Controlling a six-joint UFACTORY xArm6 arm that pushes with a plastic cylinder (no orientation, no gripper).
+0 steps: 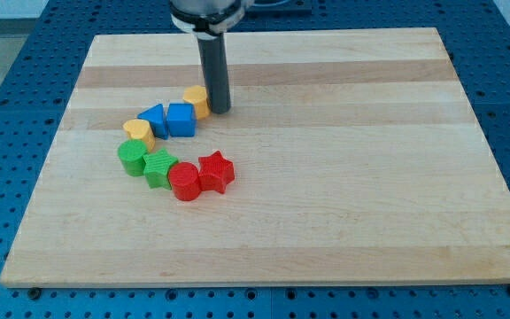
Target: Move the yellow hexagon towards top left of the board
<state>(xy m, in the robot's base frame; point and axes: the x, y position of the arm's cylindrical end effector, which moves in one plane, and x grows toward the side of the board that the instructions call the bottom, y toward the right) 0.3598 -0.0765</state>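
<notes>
Contact was seen between my tip (219,110) and the yellow hexagon (197,101), from its right; no claw was fitted.

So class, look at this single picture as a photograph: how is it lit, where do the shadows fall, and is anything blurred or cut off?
Camera view: soft, even light on the wooden board with no harsh glare; the red star and the other blocks cast only faint, short shadows; my tip is sharp beside the yellow hexagon, which it partly hides; the arm above is cut off at the view's top.
</notes>
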